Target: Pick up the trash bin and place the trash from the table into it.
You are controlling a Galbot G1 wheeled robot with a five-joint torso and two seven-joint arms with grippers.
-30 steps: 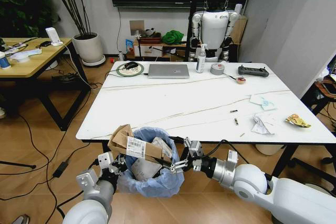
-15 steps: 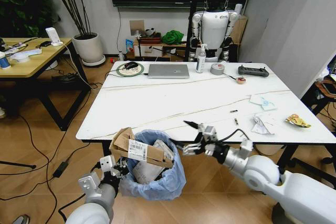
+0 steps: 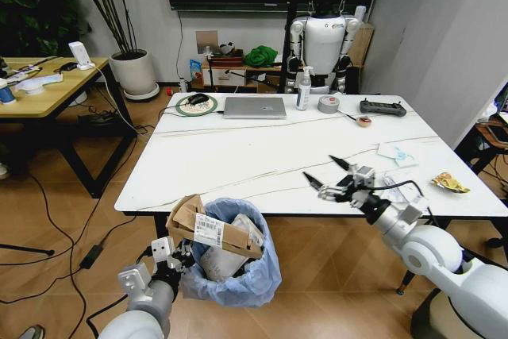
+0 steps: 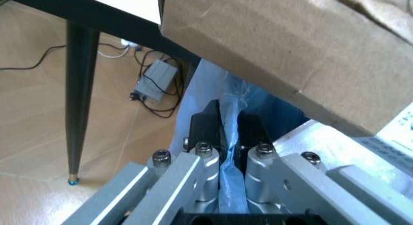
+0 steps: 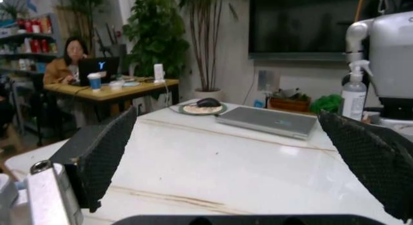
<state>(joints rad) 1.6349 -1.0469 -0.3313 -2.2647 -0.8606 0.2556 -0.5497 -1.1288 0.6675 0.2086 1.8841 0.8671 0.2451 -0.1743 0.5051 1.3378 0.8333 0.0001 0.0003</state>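
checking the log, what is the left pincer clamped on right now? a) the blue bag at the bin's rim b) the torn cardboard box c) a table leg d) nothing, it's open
a: in the left wrist view the left pincer is shut on a fold of the light-blue bag lining the trash bin, with the cardboard box above it.

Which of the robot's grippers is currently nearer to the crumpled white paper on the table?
Right. The right gripper hovers open just beside the white paper; the left gripper grips the trash bin below the table's edge.

Table (image 3: 238, 156) glossy marble-look; trash bin (image 3: 238, 271) crinkly plastic liner; cardboard box (image 3: 214, 230) matt.
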